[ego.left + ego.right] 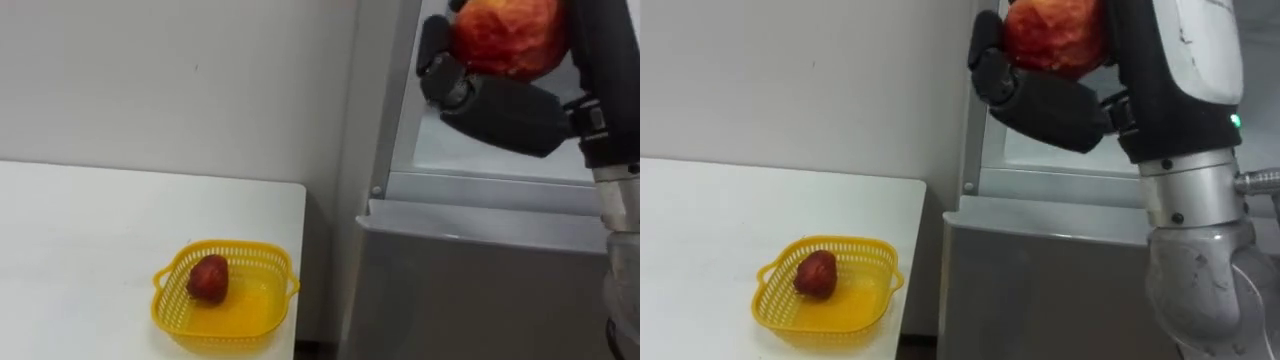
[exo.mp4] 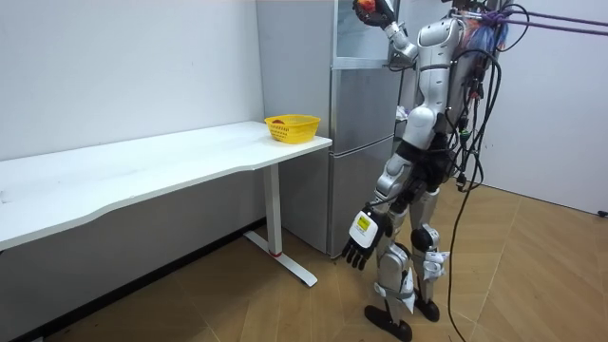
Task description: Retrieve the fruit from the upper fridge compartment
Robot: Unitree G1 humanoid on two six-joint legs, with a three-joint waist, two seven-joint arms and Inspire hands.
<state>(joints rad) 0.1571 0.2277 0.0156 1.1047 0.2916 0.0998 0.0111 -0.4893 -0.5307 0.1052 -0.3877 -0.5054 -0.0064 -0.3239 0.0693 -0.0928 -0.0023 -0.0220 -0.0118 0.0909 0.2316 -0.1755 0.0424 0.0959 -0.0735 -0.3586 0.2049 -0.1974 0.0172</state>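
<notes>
This looks like a test room set up a bit like a kitchen. A tall grey fridge [image 2: 366, 142] stands by the far wall, and its top part is open. Just beside it, on the room view's left, is a long white table [image 2: 142, 171] on white legs. At the end of the table near the fridge sits a yellow basket [image 2: 293, 126] with a red fruit [image 1: 208, 278] in it. The walls [image 2: 123, 66] are plain, pale and bare. The floor [image 2: 237, 304] is light brown wood. The robot stands on it, right in front of the fridge.
</notes>
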